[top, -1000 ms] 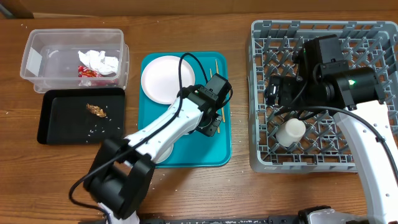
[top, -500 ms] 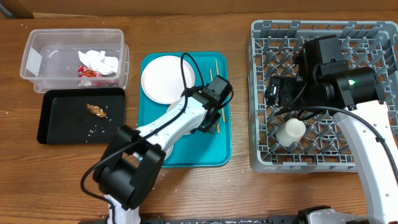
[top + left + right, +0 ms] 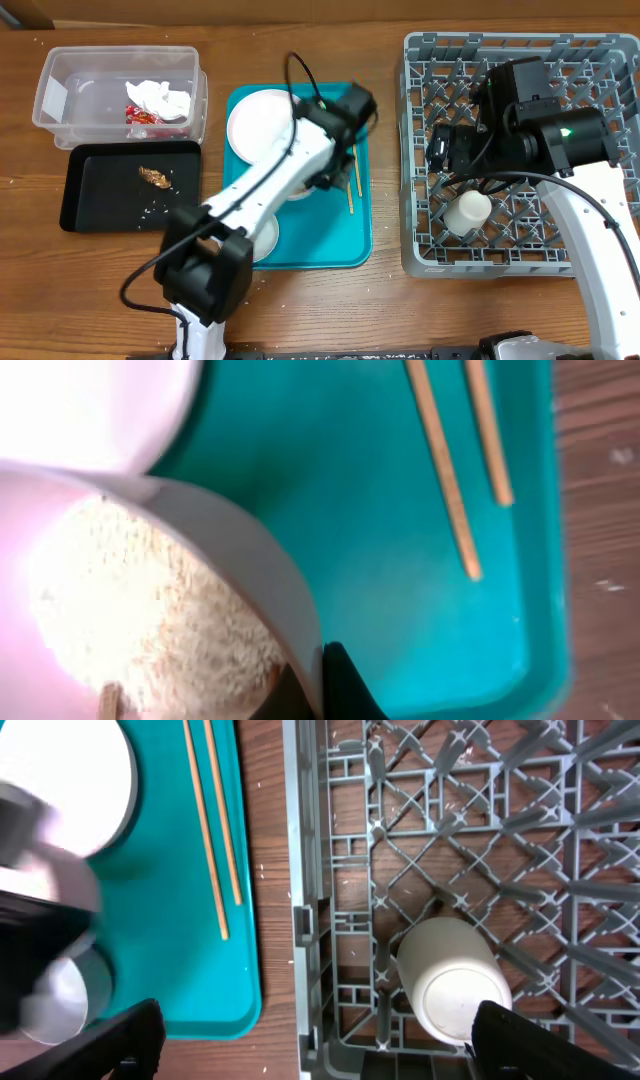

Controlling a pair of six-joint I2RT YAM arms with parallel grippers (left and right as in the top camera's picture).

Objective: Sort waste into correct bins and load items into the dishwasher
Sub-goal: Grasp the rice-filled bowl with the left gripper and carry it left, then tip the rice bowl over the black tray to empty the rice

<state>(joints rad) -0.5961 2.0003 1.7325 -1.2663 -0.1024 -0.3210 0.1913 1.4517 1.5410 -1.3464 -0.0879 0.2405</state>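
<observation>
- Left gripper [image 3: 315, 685] – fingers pinched shut on the rim of a white bowl [image 3: 250, 570], one finger inside the wall and one outside.
- The bowl holds a bed of rice-like crumbs [image 3: 150, 600]; a small brown bit shows at its near edge.
- Under the held bowl is the teal tray [image 3: 400, 610]. Two chopsticks [image 3: 440, 470] lie side by side on it, ahead of the fingertips and apart from the bowl.
- The round plate [image 3: 90, 410] lies on the tray just beyond the bowl's far rim; whether they touch, I cannot tell.
- Right gripper [image 3: 315, 1020] – fingers spread wide with nothing between them, hovering over the left side of the dish rack [image 3: 560, 810].
- The cup [image 3: 455, 985] lies in the rack just ahead of the right gripper, nearer one finger and touching neither.
- The clear tub [image 3: 70, 60] and black tray [image 3: 90, 210] are well away from the left gripper, past the plate.
- The tub holds a red wrapper [image 3: 140, 113] and a tissue [image 3: 160, 97], touching each other.
- The black tray holds a brown scrap [image 3: 153, 176].
</observation>
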